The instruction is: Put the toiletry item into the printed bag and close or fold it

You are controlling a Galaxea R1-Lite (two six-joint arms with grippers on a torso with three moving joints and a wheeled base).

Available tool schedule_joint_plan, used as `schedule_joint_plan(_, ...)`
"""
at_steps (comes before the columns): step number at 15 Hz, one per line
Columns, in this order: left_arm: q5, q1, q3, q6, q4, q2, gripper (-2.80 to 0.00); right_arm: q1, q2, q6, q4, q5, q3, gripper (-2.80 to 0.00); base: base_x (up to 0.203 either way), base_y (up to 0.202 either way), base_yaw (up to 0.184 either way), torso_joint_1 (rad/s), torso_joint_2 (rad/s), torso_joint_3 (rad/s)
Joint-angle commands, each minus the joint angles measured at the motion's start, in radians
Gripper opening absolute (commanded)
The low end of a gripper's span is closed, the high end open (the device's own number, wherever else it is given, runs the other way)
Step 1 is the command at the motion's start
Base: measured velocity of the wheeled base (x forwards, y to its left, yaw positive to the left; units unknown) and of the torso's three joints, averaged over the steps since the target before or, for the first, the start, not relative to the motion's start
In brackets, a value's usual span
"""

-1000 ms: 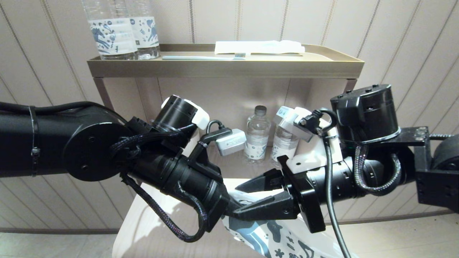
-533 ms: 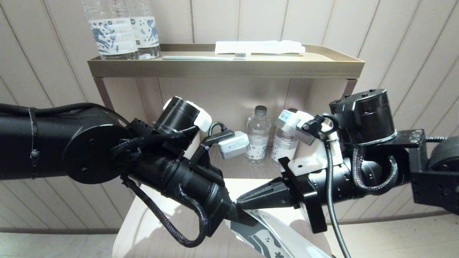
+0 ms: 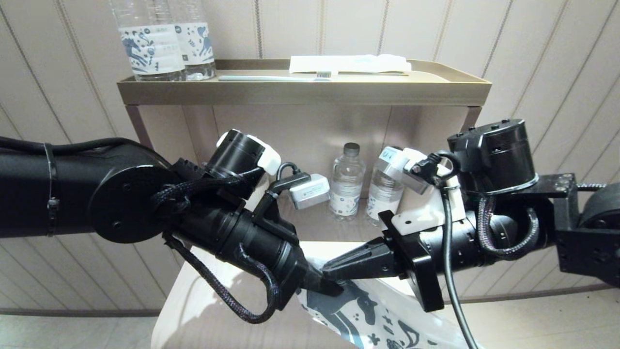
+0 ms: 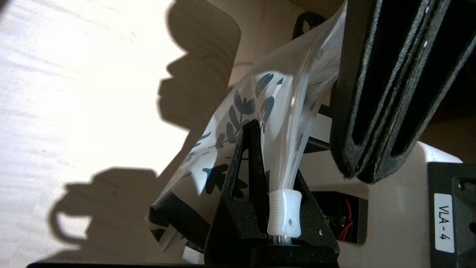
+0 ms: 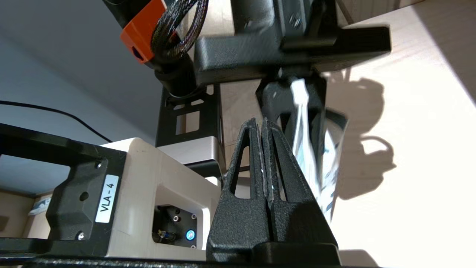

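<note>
The printed bag (image 3: 368, 315) hangs over the pale table, held up by its top edge. My left gripper (image 3: 332, 287) is shut on that edge. In the left wrist view the white zip slider (image 4: 284, 212) sits between the fingers of that gripper (image 4: 271, 149), and the bag (image 4: 230, 123) fans out past them. My right gripper (image 3: 329, 267) comes in from the right, tip to tip with the left one. It (image 5: 262, 121) is shut, with no film to be seen in the seam and the bag (image 5: 316, 156) hanging beside it. The toiletry item is out of view.
Behind the arms stands a shelf unit with a tray top (image 3: 300, 92). On it are water bottles (image 3: 164, 43), a toothbrush (image 3: 271, 77) and a white packet (image 3: 348, 63). Two small bottles (image 3: 346, 186) stand on the lower shelf. The pale table (image 3: 193, 300) lies below the grippers.
My right gripper has gone from open around the bag's top edge to shut. The hanging bag has swung and its print has turned. The left gripper has kept its hold.
</note>
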Motion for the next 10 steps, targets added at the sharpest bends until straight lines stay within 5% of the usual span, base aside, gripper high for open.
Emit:
schedule_joint_plan(1,-0.005,0.012,0.001,0.001,0.003,-0.009,-2.8,-0.009,-0.003,-0.001,-0.001,0.0,-0.006,-2.8,0.0,0.0,0.0,0.0,0.0,0.0)
schedule_joint_plan(5,0.038,0.012,0.0,-0.008,0.009,-0.032,-2.8,-0.066,-0.058,0.002,0.026,-0.031,-0.032,-2.8,0.0,0.0,0.0,0.0,0.0,0.0)
schedule_joint_plan(7,0.118,0.012,0.001,-0.031,0.008,-0.04,-2.8,-0.072,-0.065,0.002,0.143,-0.129,-0.105,-2.8,0.0,0.0,0.0,0.0,0.0,0.0)
schedule_joint_plan(10,0.144,0.055,0.002,-0.029,0.012,-0.072,-2.8,-0.072,-0.047,-0.001,0.286,-0.252,-0.177,-2.8,0.0,0.0,0.0,0.0,0.0,0.0)
